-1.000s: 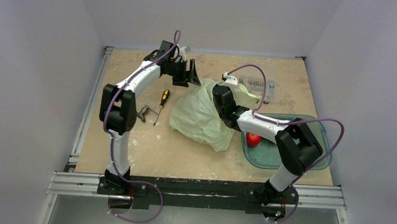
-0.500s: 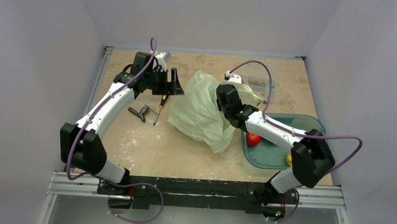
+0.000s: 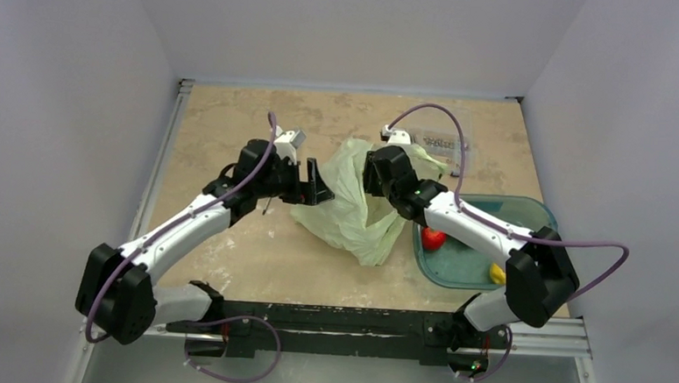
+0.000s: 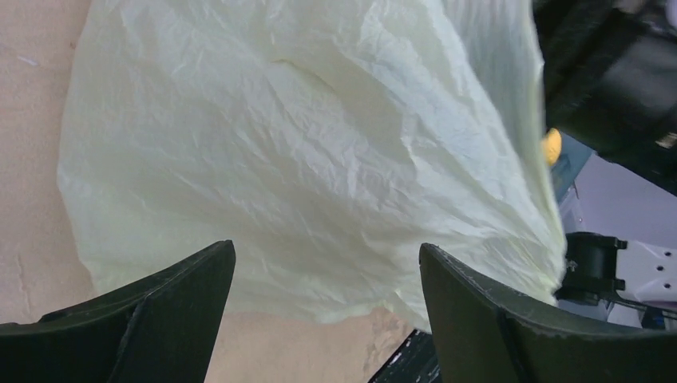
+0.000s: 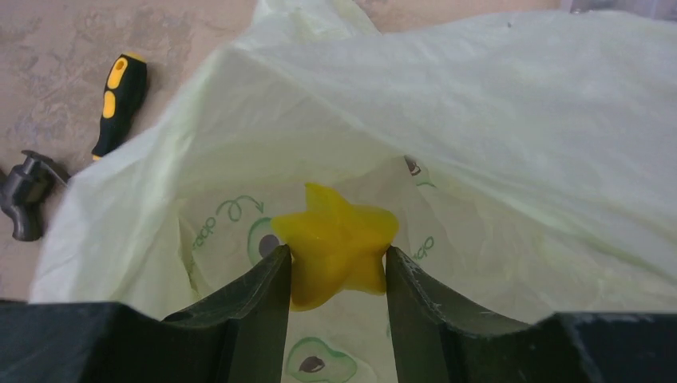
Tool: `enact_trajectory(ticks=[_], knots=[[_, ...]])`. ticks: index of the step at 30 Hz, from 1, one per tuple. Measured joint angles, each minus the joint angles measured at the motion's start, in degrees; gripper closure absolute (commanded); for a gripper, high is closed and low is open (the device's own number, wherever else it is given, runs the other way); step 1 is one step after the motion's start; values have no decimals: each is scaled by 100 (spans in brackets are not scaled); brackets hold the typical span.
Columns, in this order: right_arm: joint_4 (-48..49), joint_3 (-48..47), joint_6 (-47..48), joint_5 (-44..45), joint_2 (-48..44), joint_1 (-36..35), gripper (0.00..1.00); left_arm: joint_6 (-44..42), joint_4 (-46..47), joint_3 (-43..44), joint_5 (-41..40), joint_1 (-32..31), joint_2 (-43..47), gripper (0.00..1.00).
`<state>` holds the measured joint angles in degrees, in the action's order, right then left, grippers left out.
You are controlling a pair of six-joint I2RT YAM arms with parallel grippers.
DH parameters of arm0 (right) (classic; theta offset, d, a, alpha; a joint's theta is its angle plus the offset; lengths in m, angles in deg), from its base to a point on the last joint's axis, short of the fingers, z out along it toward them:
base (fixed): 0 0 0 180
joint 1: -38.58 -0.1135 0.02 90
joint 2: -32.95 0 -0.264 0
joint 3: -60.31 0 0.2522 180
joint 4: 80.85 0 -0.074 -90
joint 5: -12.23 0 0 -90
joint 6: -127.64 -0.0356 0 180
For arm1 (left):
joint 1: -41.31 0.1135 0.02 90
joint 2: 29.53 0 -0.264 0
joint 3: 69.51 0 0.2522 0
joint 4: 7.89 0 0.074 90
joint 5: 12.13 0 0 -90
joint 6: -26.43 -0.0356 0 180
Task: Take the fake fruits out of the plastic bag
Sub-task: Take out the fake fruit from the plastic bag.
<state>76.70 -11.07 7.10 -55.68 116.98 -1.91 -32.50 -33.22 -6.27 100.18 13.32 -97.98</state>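
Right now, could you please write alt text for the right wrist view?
The right tool grips a yellow star-shaped fruit inside the open pale-green bag. A screwdriver lies on the table at left.

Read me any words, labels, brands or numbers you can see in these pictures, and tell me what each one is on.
No text can be read for certain.
curly script on the plastic bag, beside its avocado drawings: too blurred to read.
screwdriver: no lettering shows.
yellow star fruit in the right claw: no marking shows.
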Motion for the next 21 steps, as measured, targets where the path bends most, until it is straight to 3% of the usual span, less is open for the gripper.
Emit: enact_trajectory(ticks=[5, 11, 21], knots=[[-361, -254, 107, -476, 66, -2, 100, 485, 584, -267, -339, -26, -984, 14], [-942, -592, 315, -866, 35, -31, 100, 813, 590, 243, -509, 282, -2247, 15], [-1834, -597, 557, -955, -1093, -35, 100, 780, 457, 748, -450, 610, -2354, 16]])
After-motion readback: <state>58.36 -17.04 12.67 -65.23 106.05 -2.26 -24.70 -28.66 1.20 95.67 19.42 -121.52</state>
